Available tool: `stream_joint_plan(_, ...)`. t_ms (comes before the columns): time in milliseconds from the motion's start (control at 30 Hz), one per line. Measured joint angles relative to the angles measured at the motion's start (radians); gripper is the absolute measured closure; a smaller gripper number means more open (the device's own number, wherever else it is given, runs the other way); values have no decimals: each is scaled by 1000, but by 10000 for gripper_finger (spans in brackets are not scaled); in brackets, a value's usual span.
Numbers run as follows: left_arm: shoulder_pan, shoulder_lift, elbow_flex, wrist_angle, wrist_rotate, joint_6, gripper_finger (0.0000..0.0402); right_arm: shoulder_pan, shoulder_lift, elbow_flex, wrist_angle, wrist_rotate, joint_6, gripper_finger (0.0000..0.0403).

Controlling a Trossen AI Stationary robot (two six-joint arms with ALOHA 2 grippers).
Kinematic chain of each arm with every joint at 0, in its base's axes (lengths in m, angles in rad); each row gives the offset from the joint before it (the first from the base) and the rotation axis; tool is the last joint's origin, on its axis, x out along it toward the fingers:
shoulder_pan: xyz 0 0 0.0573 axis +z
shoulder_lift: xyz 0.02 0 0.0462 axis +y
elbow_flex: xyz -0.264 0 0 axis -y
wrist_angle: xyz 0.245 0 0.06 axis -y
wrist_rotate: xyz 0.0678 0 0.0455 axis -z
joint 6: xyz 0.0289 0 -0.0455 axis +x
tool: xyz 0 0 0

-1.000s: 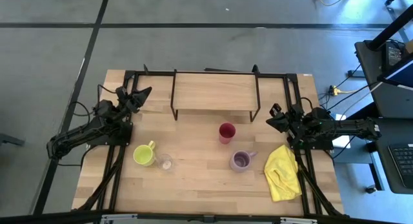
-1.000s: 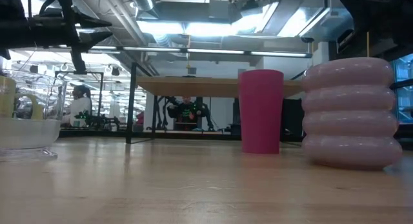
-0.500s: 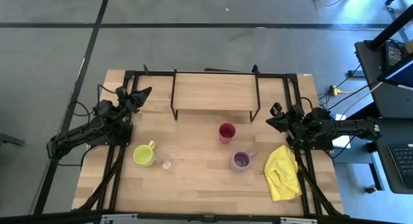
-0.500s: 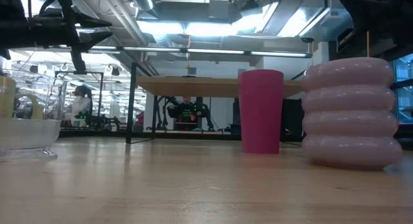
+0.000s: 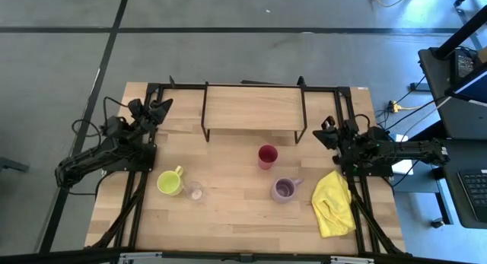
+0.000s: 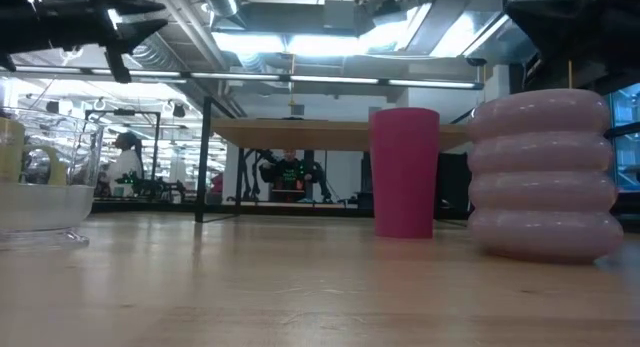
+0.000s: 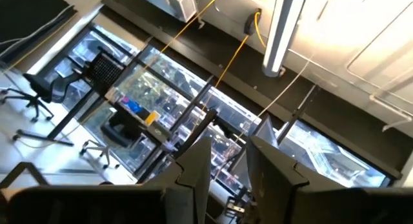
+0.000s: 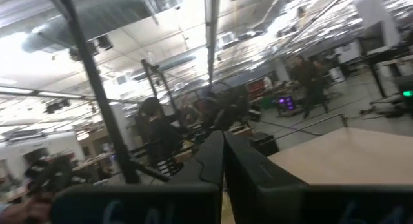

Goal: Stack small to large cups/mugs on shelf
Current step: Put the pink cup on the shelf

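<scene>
The shelf (image 5: 253, 108) stands at the table's far middle, bare on top. In front of it, each on its base on the table, are the red cup (image 5: 267, 156), the lilac mug (image 5: 284, 189), the yellow-green mug (image 5: 170, 182) and the tiny clear glass (image 5: 195, 191). My left gripper (image 5: 154, 106) hovers left of the shelf, open and empty, its fingers (image 7: 193, 169) pointing up toward the ceiling. My right gripper (image 5: 325, 132) hovers right of the shelf, shut and empty. The low view shows the red cup (image 6: 404, 172), the lilac mug (image 6: 545, 177) and the glass (image 6: 40, 202).
A yellow cloth (image 5: 333, 203) lies crumpled at the table's right side, near the lilac mug. The shelf's black wire legs (image 5: 205, 123) stand at its two ends. A person shows far off in the room beyond the table (image 6: 125, 162).
My left gripper has risen and gone a little toward the table's far left corner, away from the cups. My right gripper has shifted slightly toward the far edge. The cups and the shelf have stayed in place.
</scene>
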Motion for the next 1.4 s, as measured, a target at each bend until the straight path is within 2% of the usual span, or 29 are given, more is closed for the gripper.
stream_joint_plan(200, 0, 0, 19, -2, 41, -2, 308, 0, 0, 0, 0, 81, 0, 389)
stream_joint_plan(600, 0, 0, 26, -89, 46, 2, 308, 0, 0, 0, 8, 85, 2, 389)
stream_joint_plan(1400, 0, 0, 25, -97, 46, 3, 308, 0, 0, 0, 51, 85, 1, 389)
